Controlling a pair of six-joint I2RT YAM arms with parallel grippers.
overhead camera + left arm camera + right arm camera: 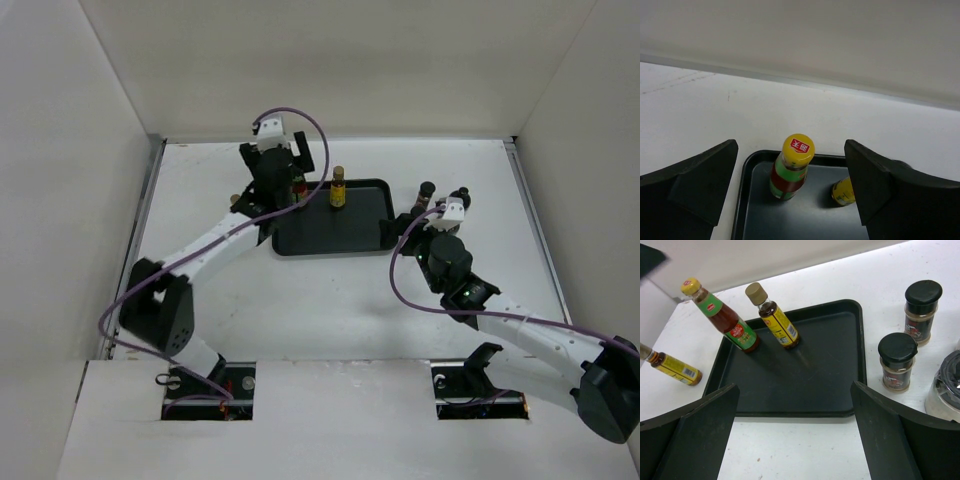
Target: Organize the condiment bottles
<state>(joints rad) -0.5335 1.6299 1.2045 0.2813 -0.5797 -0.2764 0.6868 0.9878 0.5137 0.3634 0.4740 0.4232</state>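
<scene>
A green-and-red bottle with a yellow cap [791, 167] stands in the far left corner of the black tray [805, 220]. My left gripper [790, 152] is open above it, one finger on each side, not touching. An amber yellow-labelled bottle [844, 191] stands beside it, partly hidden by my finger. In the right wrist view both stand on the tray [790, 375]: the green-and-red bottle [727, 320] and the amber one [775, 317]. A second amber bottle [675, 367] is on the table left of the tray. My right gripper [794, 386] is open and empty at the tray's near right edge.
Two brown jars with dark caps [897, 362] [921, 310] stand on the table right of the tray. A pale-bodied jar [945, 390] is close to my right finger. In the top view the tray [350, 235] lies mid-table, with walls at the back and sides.
</scene>
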